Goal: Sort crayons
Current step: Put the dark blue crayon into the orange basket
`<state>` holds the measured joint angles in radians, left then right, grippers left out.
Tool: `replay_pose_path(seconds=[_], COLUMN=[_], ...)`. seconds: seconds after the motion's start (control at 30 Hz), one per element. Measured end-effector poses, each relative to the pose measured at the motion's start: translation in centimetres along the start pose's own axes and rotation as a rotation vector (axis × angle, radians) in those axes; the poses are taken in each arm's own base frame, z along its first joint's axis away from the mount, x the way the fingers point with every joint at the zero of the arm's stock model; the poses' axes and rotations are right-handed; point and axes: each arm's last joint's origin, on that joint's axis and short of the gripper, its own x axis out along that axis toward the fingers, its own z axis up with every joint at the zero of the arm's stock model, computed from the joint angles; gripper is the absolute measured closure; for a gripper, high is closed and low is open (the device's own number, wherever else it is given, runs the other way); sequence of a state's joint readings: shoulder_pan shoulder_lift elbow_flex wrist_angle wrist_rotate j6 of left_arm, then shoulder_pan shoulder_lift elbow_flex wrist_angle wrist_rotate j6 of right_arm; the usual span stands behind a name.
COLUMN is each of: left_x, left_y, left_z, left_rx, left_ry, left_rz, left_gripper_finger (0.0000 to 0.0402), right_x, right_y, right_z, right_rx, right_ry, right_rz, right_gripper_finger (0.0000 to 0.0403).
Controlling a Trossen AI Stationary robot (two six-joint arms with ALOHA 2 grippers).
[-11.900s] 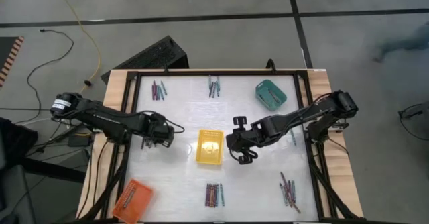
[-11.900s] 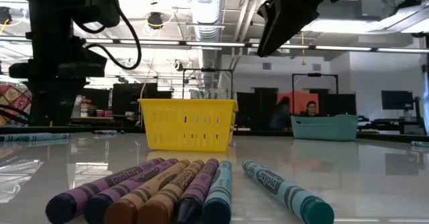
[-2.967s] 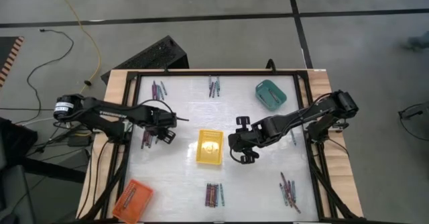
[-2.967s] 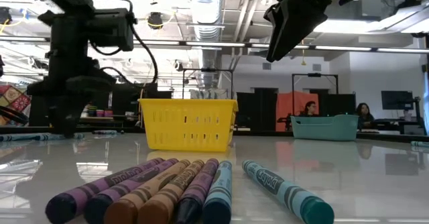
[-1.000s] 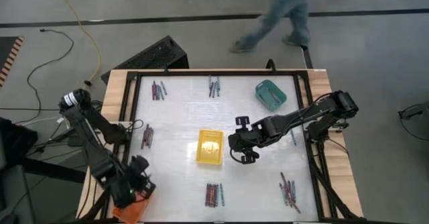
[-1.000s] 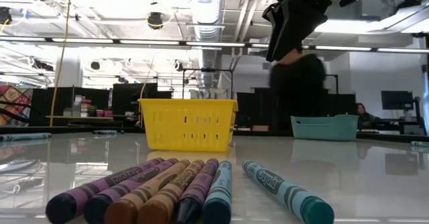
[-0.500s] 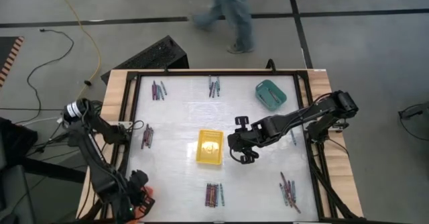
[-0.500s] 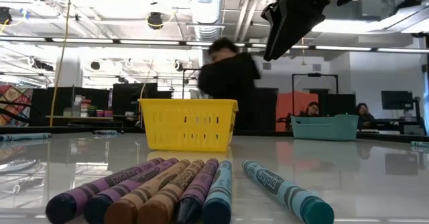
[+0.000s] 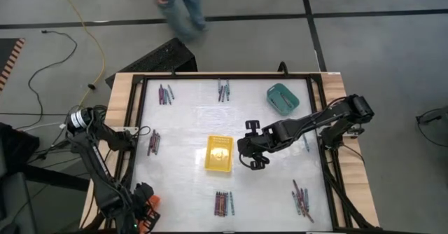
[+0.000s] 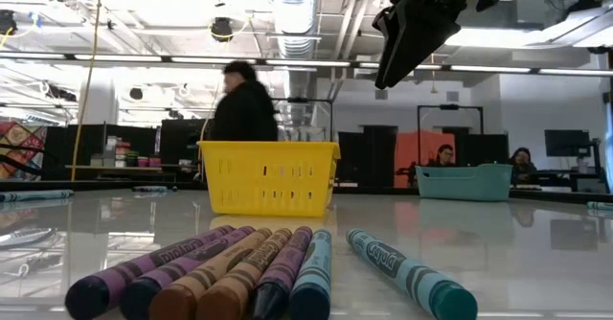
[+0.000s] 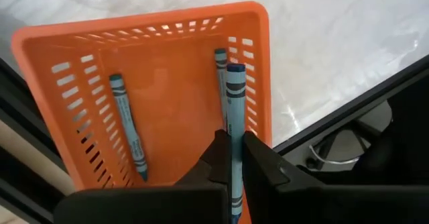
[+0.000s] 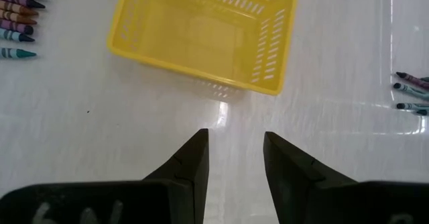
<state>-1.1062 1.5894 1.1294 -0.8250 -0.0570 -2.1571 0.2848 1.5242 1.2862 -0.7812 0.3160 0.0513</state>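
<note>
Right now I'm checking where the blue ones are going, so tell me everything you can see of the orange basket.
The orange basket looks like moulded plastic, rectangular, with slotted walls and a solid floor. It sits at the table's front-left corner, mostly hidden there under the left gripper. One blue crayon lies inside on its floor, and a second rests along one wall. The left gripper hovers above it, shut on a darker blue crayon that points into the basket and has not been let go.
</note>
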Motion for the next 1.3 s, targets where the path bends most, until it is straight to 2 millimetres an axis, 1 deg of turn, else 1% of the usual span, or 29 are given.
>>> replay_pose_path(seconds=[0.53, 0.63, 0.83, 0.93, 1.13, 1.3], left_x=[-0.02, -0.03, -0.04, -0.04, -0.04, -0.07], left_y=[0.42, 0.46, 0.67, 0.7, 0.71, 0.89], left_z=[-0.22, -0.2, -0.05, -0.03, -0.03, 0.1], left_rx=[0.018, 0.018, 0.019, 0.019, 0.023, 0.027], left_ry=[0.007, 0.006, -0.008, -0.009, -0.01, -0.023], left_rz=[0.032, 0.038, 0.06, 0.063, 0.064, 0.084], left_gripper_finger=[0.0401, 0.0387, 0.034, 0.0325, 0.0307, 0.0304], right_x=[0.0, 0.0, -0.01, 0.0, 0.0, 0.0], right_y=[0.01, 0.01, 0.01, 0.01, 0.01, 0.01], right_z=[0.0, 0.0, 0.0, 0.0, 0.0, 0.0], right_rx=[0.0, 0.0, 0.001, 0.001, 0.001, -0.003], right_ry=[0.0, 0.0, 0.0, 0.0, 0.0, 0.0], right_rz=[0.001, 0.0, 0.001, 0.001, 0.001, 0.001], right_gripper_finger=[0.0267, 0.0267, 0.0267, 0.0267, 0.0267, 0.0267])
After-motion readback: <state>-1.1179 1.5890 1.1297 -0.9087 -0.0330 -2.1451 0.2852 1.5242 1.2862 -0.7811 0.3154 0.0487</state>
